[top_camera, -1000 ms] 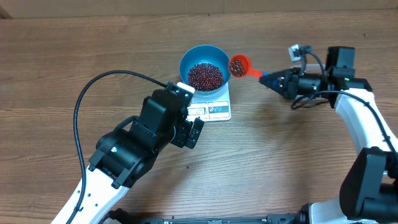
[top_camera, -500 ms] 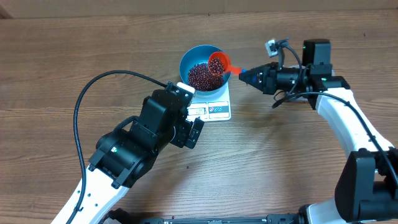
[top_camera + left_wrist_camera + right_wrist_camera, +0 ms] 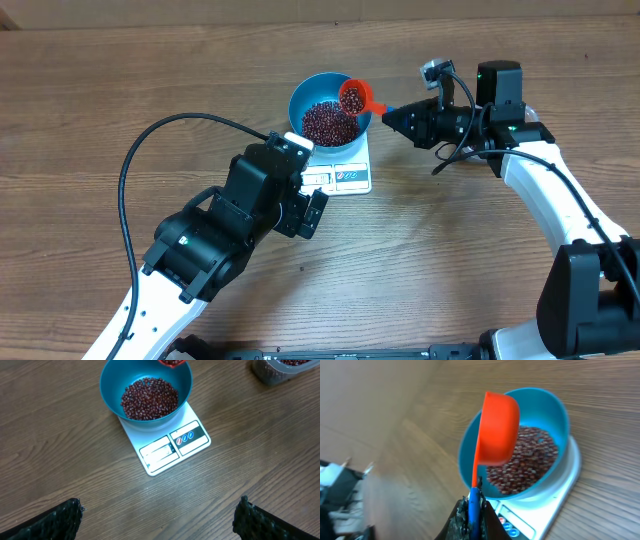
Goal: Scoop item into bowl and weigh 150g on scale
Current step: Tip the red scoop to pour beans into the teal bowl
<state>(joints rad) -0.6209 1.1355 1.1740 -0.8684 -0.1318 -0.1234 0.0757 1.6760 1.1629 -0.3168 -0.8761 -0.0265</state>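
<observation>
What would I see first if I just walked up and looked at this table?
The bright blue bowl full of dark red beans, sitting on a white scale in the middle of the table. Next comes the orange scoop, also holding beans, held over the bowl's rim by the right gripper.

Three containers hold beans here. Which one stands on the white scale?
The blue bowl stands on the scale; the orange scoop is held above it, the clear tub sits on the table.
</observation>
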